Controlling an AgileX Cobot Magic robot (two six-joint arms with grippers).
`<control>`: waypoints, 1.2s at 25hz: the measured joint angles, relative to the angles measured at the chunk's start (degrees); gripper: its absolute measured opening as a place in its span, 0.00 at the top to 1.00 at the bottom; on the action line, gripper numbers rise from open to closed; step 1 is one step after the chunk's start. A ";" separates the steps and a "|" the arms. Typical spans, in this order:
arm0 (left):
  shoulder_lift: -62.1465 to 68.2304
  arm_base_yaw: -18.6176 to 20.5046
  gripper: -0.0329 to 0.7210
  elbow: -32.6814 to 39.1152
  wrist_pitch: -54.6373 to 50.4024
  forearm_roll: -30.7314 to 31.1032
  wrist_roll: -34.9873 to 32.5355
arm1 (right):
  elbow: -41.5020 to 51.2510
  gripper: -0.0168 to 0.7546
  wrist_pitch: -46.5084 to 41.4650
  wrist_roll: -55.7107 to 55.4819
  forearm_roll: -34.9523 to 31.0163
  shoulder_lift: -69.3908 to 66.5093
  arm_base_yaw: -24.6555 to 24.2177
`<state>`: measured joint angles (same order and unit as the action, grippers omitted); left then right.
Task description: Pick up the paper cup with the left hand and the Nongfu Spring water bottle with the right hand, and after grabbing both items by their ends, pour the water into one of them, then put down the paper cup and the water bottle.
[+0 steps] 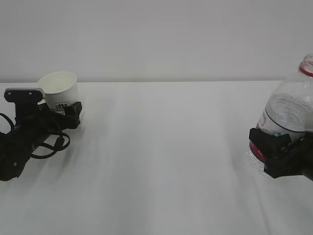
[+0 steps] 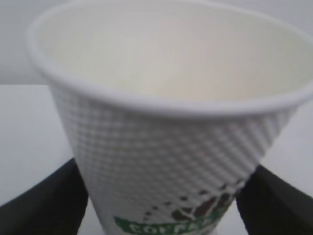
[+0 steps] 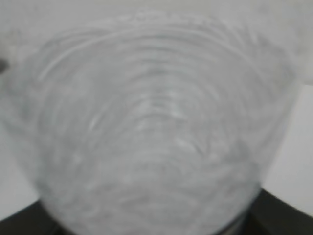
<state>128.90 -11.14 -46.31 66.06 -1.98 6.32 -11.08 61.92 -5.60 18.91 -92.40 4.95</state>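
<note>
A: Standing at the far left of the white table (image 1: pixel 161 161), a small white tapered paper cup (image 1: pixel 62 90) with embossed sides and a dark green logo leans slightly, mouth up. The left hand (image 1: pixel 66 111), a black arm with looped cables and a grey box near the wrist, reaches in low from the left edge.

B: Fingers?

A: Spread wide. The left wrist view shows one black finger (image 2: pixel 39 200) on each side of the cup's lower body, right beside it; whether they press the paper cannot be told. Cream inside, nothing visible in it.

B: And the right side?

A: A clear ribbed plastic Nongfu Spring water bottle (image 1: pixel 288 115) with a red label and a red neck ring, no cap, stands at the right edge, tilted a little. The right hand (image 1: pixel 274 152), a black gripper, is clamped round its lower part at the label. The bottle's base looks slightly clear of the table, though that is not certain.

B: Water?

A: Clear liquid shows inside the bottle (image 1: pixel 286 110). The right wrist view is a blur of ribbed plastic.
</note>
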 joint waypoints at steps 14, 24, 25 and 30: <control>0.08 0.00 0.03 -4.53 0.00 -1.71 0.00 | 0.00 0.39 -0.11 0.00 0.00 0.00 0.00; 0.79 0.80 0.05 -5.67 0.00 -2.37 -0.10 | 0.00 0.39 -0.11 -0.09 0.00 0.00 0.00; 0.85 0.89 0.06 -5.67 0.00 -2.37 -0.10 | 0.00 0.39 -0.11 -0.09 0.00 0.00 0.00; 0.85 0.89 0.14 -5.72 0.00 -2.10 -0.10 | 0.00 0.39 -0.11 -0.09 0.00 0.00 0.00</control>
<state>129.75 -10.25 -52.03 66.06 -4.08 6.22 -11.08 61.81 -5.69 18.91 -92.40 4.95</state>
